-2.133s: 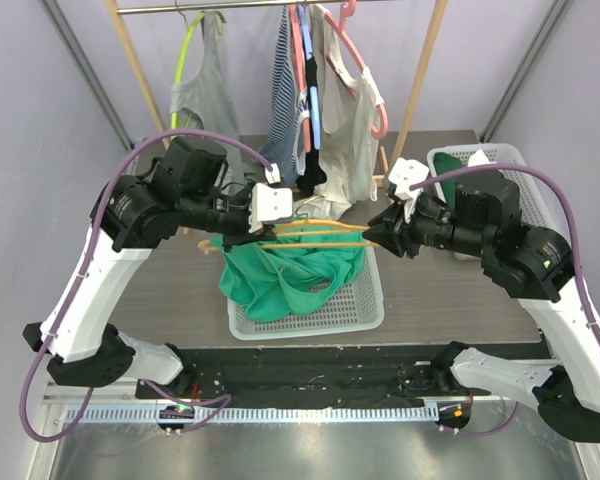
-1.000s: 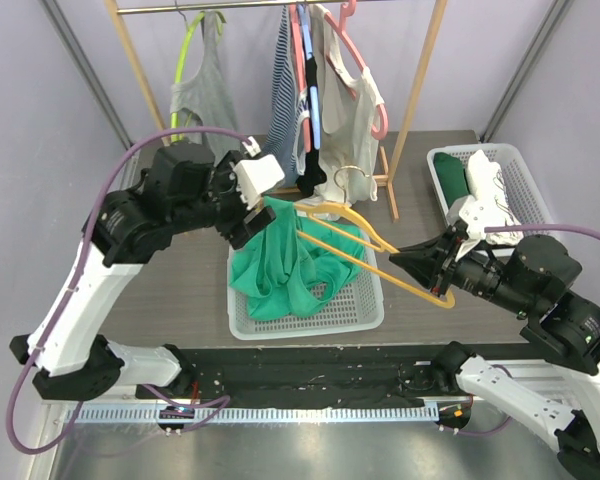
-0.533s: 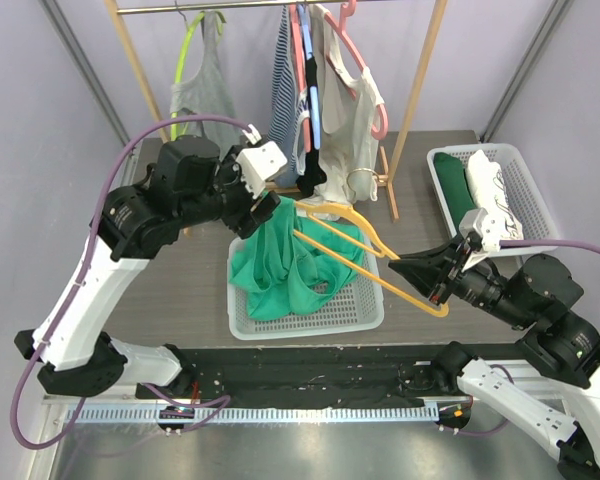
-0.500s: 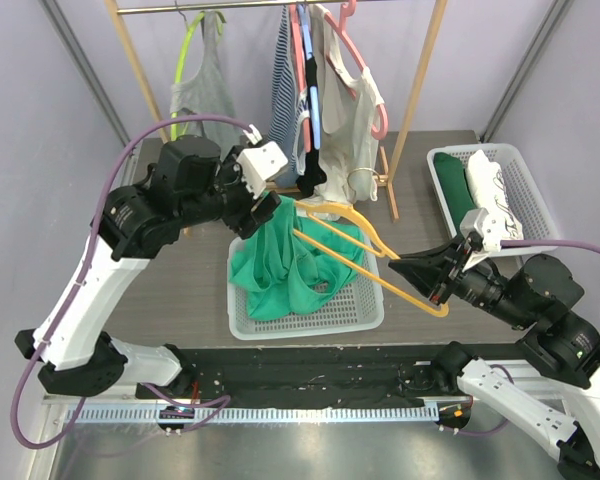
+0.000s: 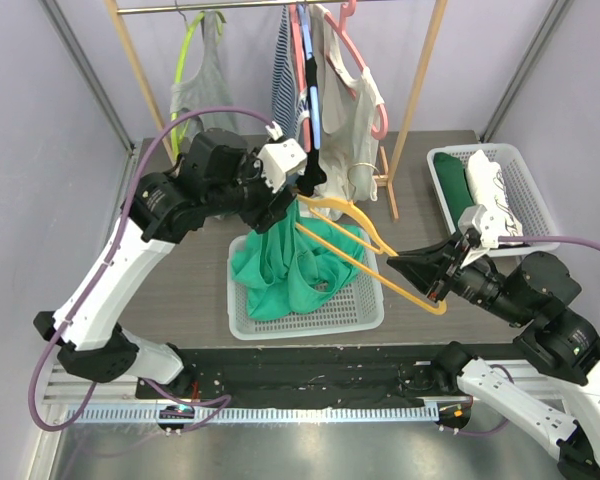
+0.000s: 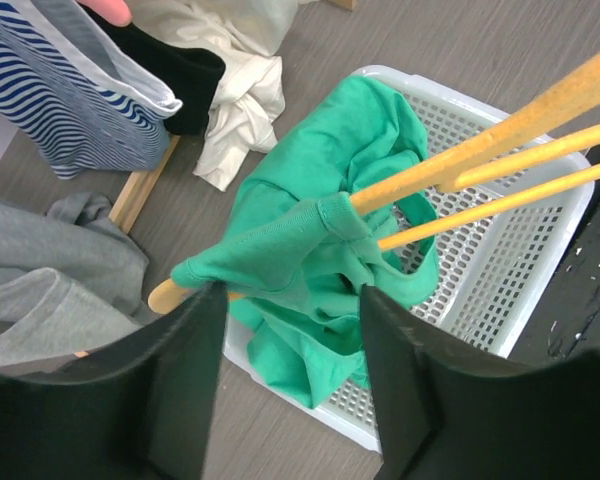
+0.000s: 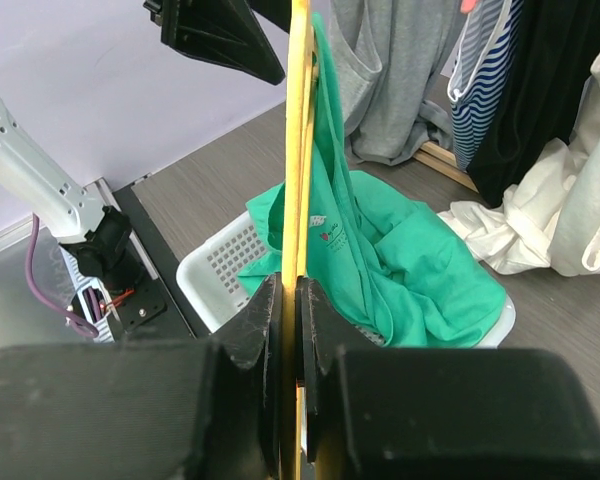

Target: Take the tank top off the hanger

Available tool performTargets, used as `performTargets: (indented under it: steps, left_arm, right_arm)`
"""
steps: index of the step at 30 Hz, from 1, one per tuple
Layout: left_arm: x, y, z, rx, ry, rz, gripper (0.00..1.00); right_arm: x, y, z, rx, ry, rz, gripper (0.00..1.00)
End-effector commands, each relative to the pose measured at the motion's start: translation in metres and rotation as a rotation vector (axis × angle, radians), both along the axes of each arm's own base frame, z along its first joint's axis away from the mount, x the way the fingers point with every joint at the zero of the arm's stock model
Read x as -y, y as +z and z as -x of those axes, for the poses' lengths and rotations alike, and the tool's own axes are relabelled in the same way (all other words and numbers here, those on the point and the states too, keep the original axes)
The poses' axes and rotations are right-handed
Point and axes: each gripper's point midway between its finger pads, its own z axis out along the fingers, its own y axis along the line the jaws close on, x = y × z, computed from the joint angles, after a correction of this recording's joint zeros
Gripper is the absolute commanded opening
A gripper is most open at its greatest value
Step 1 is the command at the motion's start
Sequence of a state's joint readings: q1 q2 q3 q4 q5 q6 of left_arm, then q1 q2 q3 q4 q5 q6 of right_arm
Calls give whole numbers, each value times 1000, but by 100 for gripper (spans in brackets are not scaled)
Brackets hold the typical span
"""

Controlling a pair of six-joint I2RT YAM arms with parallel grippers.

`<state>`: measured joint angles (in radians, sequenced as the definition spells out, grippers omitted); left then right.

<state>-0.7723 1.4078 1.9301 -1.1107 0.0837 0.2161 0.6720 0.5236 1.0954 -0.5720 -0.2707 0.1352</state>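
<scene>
A green tank top (image 5: 280, 268) hangs bunched from the left end of a yellow wooden hanger (image 5: 365, 262), its lower part resting in a white basket (image 5: 310, 325). My right gripper (image 5: 427, 277) is shut on the hanger's right end, the jaws pressed on the yellow bar (image 7: 300, 150). My left gripper (image 5: 285, 205) hovers open over the hanger's left tip. In the left wrist view its fingers straddle the tank top's strap (image 6: 310, 250) draped over the hanger (image 6: 500, 130), with gaps on both sides. The green cloth (image 7: 380, 240) also shows in the right wrist view.
Behind stands a wooden rack (image 5: 415, 90) with a grey top on a green hanger (image 5: 200, 90), a striped top (image 5: 283, 90) and white garments (image 5: 350, 120). A second white basket (image 5: 525, 180) at right holds folded green and white clothes.
My left gripper has swung right and forward onto the hanger's left end, and its jaws have opened around the strap. The right gripper holds the hanger almost still.
</scene>
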Motion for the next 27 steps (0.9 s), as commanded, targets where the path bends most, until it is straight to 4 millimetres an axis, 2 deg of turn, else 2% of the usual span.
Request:
performTargets:
  steps: [1, 4, 5, 10, 17, 22, 26, 27]
  left_arm:
    - [15, 19, -4, 29, -18, 70, 54]
    - [17, 22, -7, 37, -10, 74, 40]
    - [17, 22, -8, 41, -5, 72, 31]
    - [14, 27, -12, 69, 15, 68, 1]
    - [-3, 46, -11, 149, 49, 65, 0]
    - [-25, 72, -7, 244, 88, 69, 0]
    - [-33, 69, -8, 258, 111, 48, 0]
    - [-32, 62, -8, 239, 110, 38, 0]
  right_arm:
    - [-2, 40, 3, 109, 16, -103, 1]
    - [-1, 39, 3, 111, 11, -104, 1]
    - [-1, 40, 3, 112, 13, -107, 1]
    - [0, 35, 2, 101, 6, -95, 1]
    - [1, 20, -1, 72, -9, -50, 1]
    - [6, 10, -2, 47, -30, -13, 1]
    - [9, 10, 2, 44, -29, -8, 1]
    - [9, 11, 3, 45, -27, -9, 1]
